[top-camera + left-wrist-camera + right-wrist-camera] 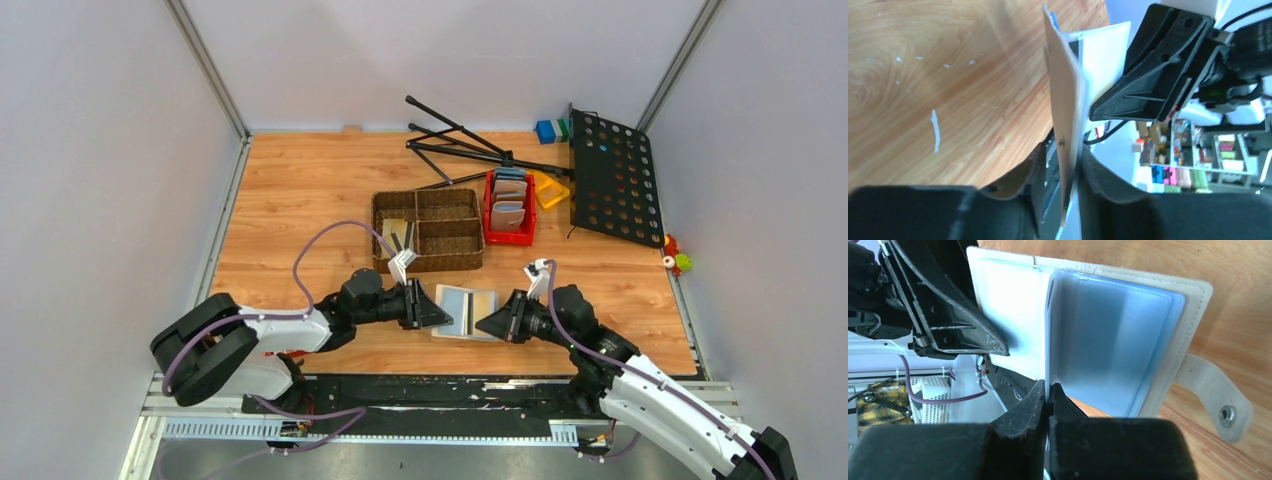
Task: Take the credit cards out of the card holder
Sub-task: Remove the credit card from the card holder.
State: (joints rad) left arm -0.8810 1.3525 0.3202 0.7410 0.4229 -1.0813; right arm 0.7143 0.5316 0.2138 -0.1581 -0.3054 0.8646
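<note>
near the table (pixel 300 190) edge at 6 o'clock: holder (pixel 465 312), spread open, pale inside up. at its 9 o'clock, left claw (pixel 445 318), jaws narrow around the beige cover; cannot tell whether pinching or only flanking. at its 3 o'clock, right claw (pixel 482 325), pressed together on one blue-grey pocket leaf (pixel 1113 345), stood up from the rest. strap (pixel 1215 395) with snap sticking out over bare wood.

in the way: from the right wrist, left claw's black body across the holder's clear window; from the left wrist, right claw's body over the far edge. cannot tell whether the pockets hold anything.

around: at the holder's 12 o'clock, apart from it, basket (pixel 378 235), with cards (pixel 398 232), tan and dark, in its 9 o'clock cells. at 1 o'clock, red bin (pixel 510 238) with wallets (pixel 509 200) standing inside; yellow piece (pixel 549 190) just beside. farther at 2 o'clock, black perforated stand (pixel 612 178), legs (pixel 460 145) splayed toward 10. blue and green blocks (pixel 552 130) at the far wall.
</note>
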